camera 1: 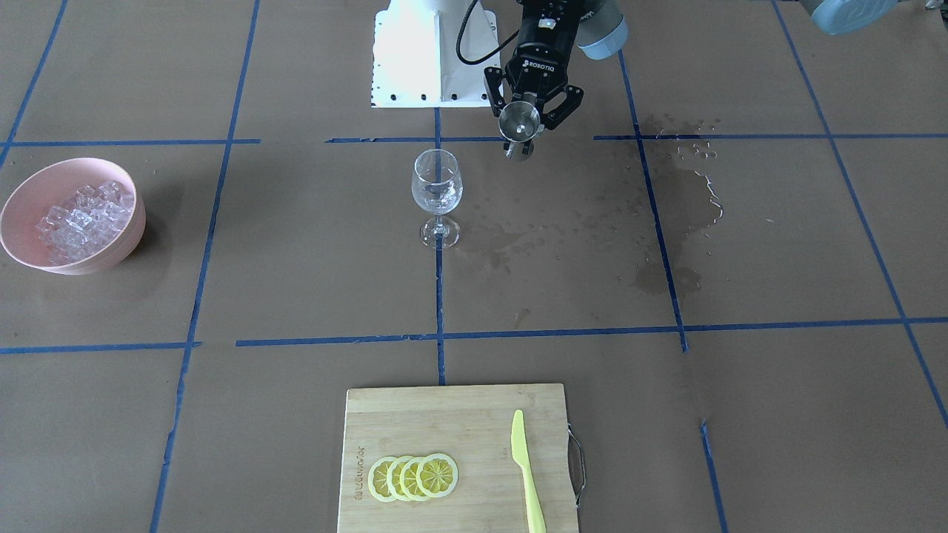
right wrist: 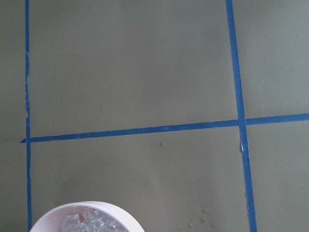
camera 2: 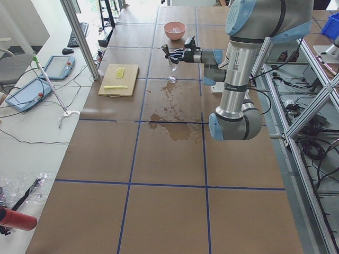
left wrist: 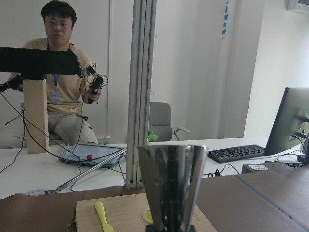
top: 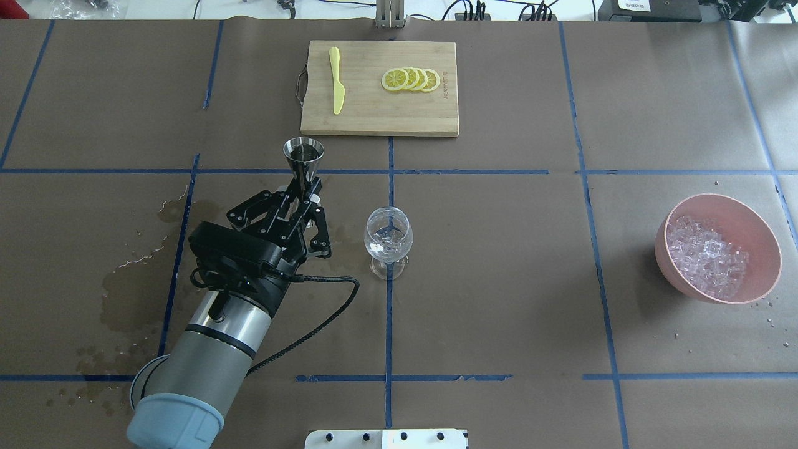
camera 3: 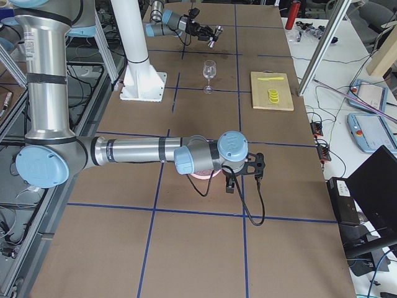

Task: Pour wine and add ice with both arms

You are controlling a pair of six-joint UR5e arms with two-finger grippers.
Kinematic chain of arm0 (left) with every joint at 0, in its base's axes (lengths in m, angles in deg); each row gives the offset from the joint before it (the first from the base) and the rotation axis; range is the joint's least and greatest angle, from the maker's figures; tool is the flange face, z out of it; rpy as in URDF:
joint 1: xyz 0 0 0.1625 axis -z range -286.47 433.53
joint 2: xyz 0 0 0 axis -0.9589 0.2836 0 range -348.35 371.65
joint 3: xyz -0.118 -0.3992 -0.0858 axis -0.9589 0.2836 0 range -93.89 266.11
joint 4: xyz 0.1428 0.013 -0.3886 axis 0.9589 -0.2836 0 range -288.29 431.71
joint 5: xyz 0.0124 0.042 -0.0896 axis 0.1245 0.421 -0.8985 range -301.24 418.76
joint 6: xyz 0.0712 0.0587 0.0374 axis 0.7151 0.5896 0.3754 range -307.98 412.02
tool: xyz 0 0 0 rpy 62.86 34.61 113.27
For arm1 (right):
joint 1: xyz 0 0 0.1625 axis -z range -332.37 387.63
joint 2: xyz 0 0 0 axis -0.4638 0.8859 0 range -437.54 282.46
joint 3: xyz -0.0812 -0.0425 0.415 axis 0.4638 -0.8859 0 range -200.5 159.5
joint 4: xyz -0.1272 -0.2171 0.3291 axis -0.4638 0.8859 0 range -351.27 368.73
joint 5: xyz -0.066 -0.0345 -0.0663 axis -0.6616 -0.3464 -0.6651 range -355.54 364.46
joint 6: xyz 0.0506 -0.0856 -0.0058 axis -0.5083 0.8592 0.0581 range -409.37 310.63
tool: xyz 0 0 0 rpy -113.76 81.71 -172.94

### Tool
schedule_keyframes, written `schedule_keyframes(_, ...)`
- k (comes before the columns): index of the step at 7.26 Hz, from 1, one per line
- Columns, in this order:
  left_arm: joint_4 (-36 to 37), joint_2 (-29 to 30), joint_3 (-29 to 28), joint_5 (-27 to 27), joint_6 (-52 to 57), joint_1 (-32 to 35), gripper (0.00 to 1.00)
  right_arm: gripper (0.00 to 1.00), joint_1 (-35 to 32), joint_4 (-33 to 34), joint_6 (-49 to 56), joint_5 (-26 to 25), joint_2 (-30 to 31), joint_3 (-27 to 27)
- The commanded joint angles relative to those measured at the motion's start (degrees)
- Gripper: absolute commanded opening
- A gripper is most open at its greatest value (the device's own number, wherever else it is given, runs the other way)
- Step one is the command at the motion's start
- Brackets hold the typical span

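Observation:
My left gripper (top: pixel 305 188) (camera 1: pixel 521 141) is shut on a steel jigger (top: pixel 303 156) (camera 1: pixel 518 122). It holds the jigger upright, mouth pointing up, above the table and to the left of the wine glass (top: pixel 388 236) (camera 1: pixel 437 183). The glass stands upright with glints low in its cup; I cannot make out any wine. The ice (top: pixel 707 255) (camera 1: pixel 85 215) fills a pink bowl (top: pixel 751 215) (camera 1: pixel 41 178) at the far right. My right gripper (camera 3: pixel 245 169) hangs above that bowl; it is open. The right wrist view shows the bowl's rim (right wrist: pixel 87 207).
A bamboo cutting board (top: pixel 374 112) with lemon slices (top: pixel 411 79) and a yellow knife (top: pixel 336 87) lies at the far side. Wet stains (top: pixel 140 280) (camera 1: pixel 681 192) mark the paper on my left. The white pedestal (camera 1: pixel 422 66) stands on my side of the glass.

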Motion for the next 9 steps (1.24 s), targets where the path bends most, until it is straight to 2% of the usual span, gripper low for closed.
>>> schedule_keyframes(1, 0.07, 0.78, -1.57, 1.32, 6.19, -0.12, 0.0, 1.0, 0.0, 0.0, 0.0, 0.0, 0.0, -0.02)
schedule_keyframes(3, 0.07, 1.66, -3.15, 3.61, 12.97, -0.21, 0.0, 1.0, 0.0, -0.09, 0.0, 0.0, 0.0, -0.02)
schedule_keyframes(6, 0.25, 3.68, -6.58, 4.93, 15.71, -0.56, 0.0, 1.0, 0.0, -0.09, 0.0, 0.0, -0.09, -0.02)
schedule_keyframes(9, 0.33, 4.39, -6.67, 5.2, 28.6, -1.44, 0.0, 1.0, 0.0, -0.09, 0.0, 0.0, 0.0, -0.02)
